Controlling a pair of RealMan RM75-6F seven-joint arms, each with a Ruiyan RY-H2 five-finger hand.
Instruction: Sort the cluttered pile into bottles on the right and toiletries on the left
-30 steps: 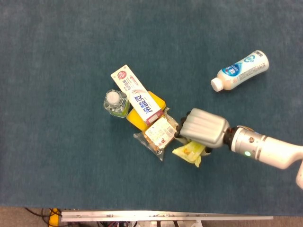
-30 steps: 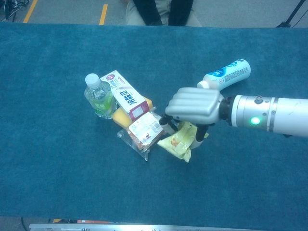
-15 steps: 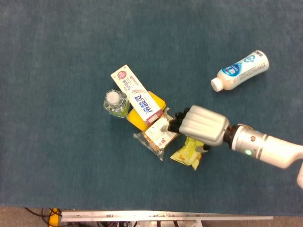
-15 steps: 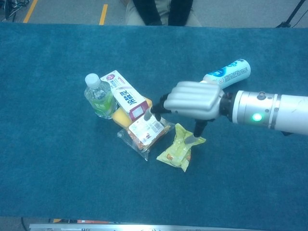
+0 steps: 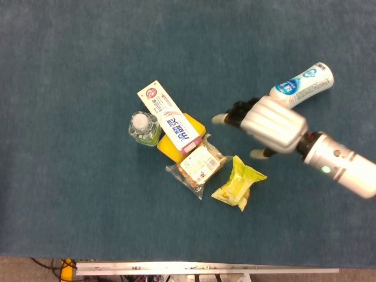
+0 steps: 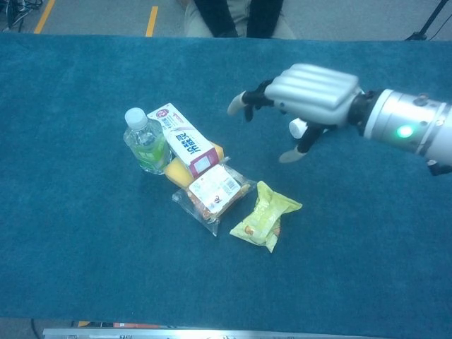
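My right hand [image 5: 271, 124] [image 6: 307, 95] hovers open above the cloth, up and to the right of the pile, holding nothing. The white and blue bottle [image 5: 299, 87] lies on its side at the far right; in the chest view only its white cap [image 6: 297, 128] shows, behind the hand. A small green water bottle [image 5: 143, 127] [image 6: 146, 143] stands at the pile's left. The toothpaste box [image 5: 169, 118] [image 6: 183, 140] leans over a yellow block [image 5: 192, 126] [image 6: 175, 171]. A clear snack packet [image 5: 197, 167] [image 6: 214, 194] and a yellow packet [image 5: 239, 183] [image 6: 265, 217] lie in front. My left hand is out of both views.
The blue cloth table [image 5: 70, 70] stretches wide to the left and behind the pile. A metal rail [image 5: 205, 270] runs along the near edge. Someone's legs [image 6: 240, 15] stand beyond the far edge.
My right hand has let go of the yellow packet and risen away toward the upper right, its fingers spreading. The yellow packet now lies free a little further right of the snack packet.
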